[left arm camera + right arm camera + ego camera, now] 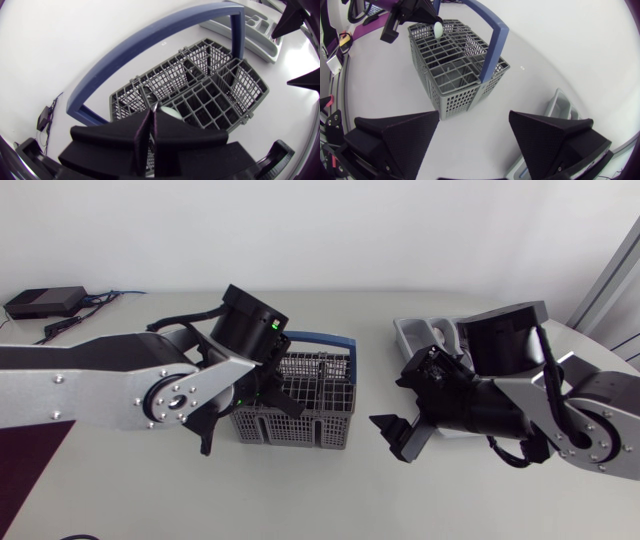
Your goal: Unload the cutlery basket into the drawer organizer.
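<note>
The grey wire cutlery basket (300,415) with a blue handle (322,338) stands mid-table. My left gripper (275,395) hangs over the basket's left compartments, shut on the pale oval end of a utensil (168,111). The right wrist view shows that pale end (437,29) at the left gripper's (427,17) fingertips, just above the basket's (455,75) rim; the rest of the utensil is hidden. My right gripper (400,435) hovers open and empty to the right of the basket. The grey drawer organizer (420,332) lies behind my right arm, mostly covered by it.
A black box with cables (45,302) sits at the far left edge. A dark purple mat (25,455) lies under my left arm. Bare white tabletop (330,500) stretches in front of the basket and between it and the organizer (561,104).
</note>
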You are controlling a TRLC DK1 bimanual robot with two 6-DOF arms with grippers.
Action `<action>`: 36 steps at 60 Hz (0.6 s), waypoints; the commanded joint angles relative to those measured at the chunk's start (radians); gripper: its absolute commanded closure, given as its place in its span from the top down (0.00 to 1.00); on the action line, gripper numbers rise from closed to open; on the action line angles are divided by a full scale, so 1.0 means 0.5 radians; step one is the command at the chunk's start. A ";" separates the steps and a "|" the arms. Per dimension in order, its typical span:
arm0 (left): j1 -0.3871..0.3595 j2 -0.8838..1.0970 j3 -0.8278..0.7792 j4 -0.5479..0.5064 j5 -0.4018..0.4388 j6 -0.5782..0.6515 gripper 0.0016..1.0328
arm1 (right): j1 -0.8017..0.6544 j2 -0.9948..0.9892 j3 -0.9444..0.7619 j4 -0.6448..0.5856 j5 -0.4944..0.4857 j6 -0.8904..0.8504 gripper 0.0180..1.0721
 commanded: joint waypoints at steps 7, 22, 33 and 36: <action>-0.083 -0.107 -0.030 0.006 -0.089 0.005 0.03 | 0.019 -0.050 -0.060 -0.020 0.030 0.023 0.95; -0.191 -0.184 -0.116 0.061 -0.276 0.066 0.03 | 0.028 -0.087 -0.072 -0.029 0.030 0.023 0.95; -0.271 -0.245 -0.174 0.117 -0.396 0.112 0.03 | 0.050 -0.115 -0.072 -0.044 0.052 0.020 0.95; -0.283 -0.258 -0.186 0.120 -0.420 0.119 0.03 | 0.056 -0.127 -0.075 -0.050 0.058 0.020 0.95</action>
